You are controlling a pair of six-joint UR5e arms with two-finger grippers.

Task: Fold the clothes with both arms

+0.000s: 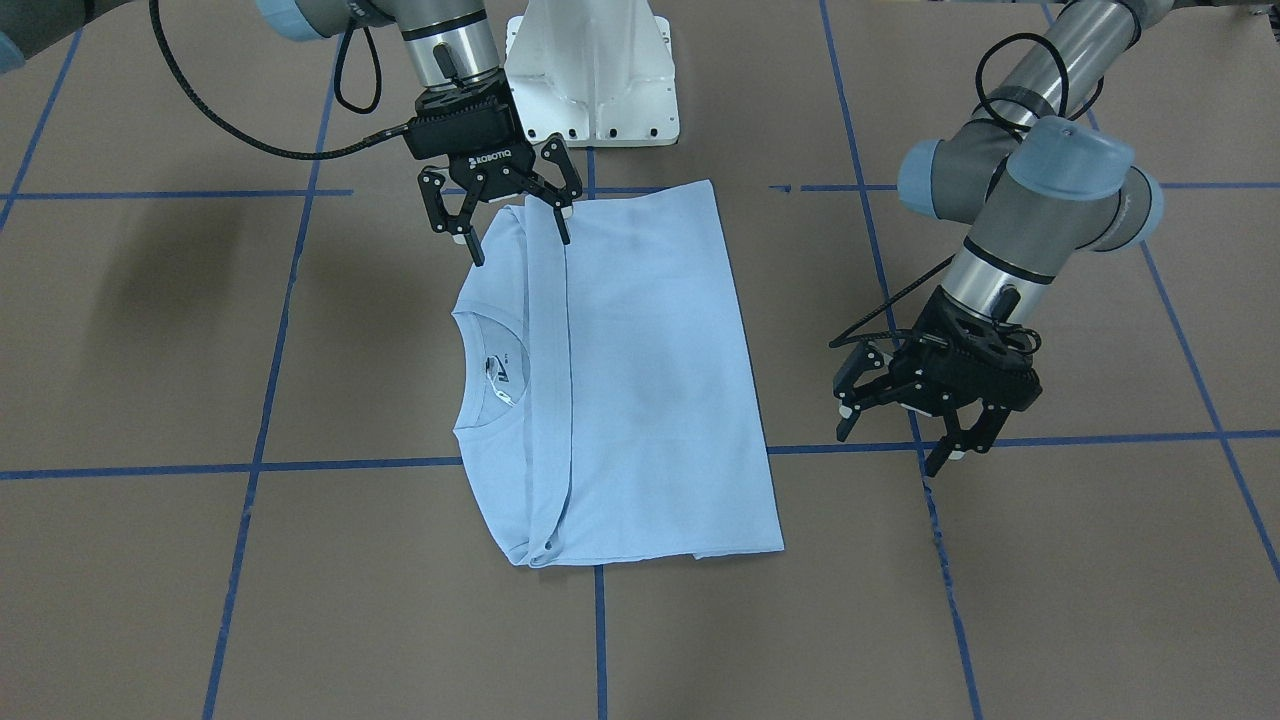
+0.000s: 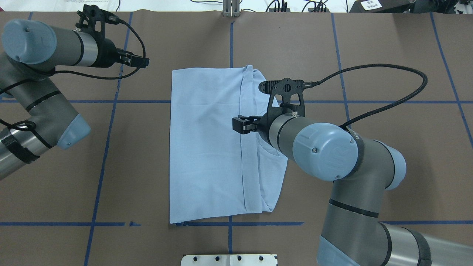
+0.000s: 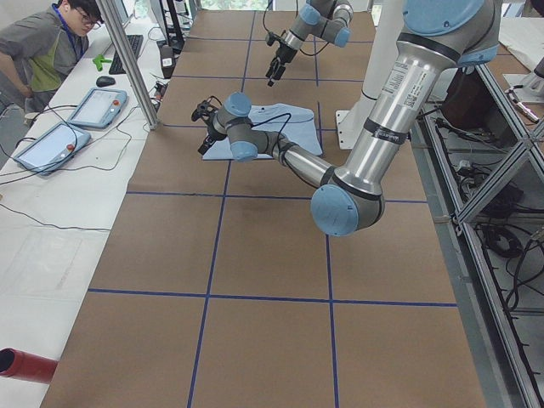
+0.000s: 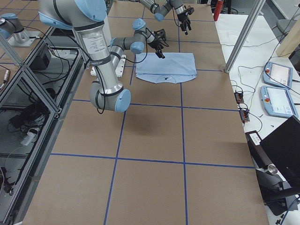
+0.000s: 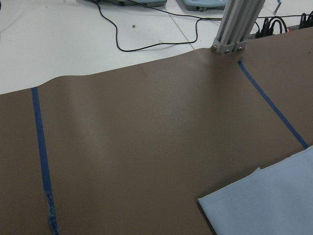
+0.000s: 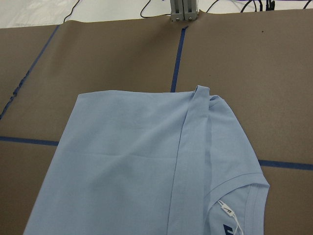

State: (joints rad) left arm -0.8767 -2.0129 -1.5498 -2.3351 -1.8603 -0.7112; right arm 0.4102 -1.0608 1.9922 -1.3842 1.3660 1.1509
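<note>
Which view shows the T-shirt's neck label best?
Exterior front-facing: the neck label shows whole and unobstructed on the T-shirt. The right wrist view is closer but crops it at the bottom edge. Overhead, the right arm covers it. In the side views it is too small to make out. The left wrist view catches only a shirt corner.

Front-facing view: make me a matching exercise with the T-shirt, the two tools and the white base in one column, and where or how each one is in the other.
Things:
1. T-shirt
2. left tool
3. right tool
4. white base

States:
A. open, over bare table, apart from the shirt
B. folded, lying flat
C. open, over the shirt's collar-side edge
D. at the top of the front-facing view, beyond the shirt

Pairs: 1-B, 2-A, 3-C, 4-D
</note>
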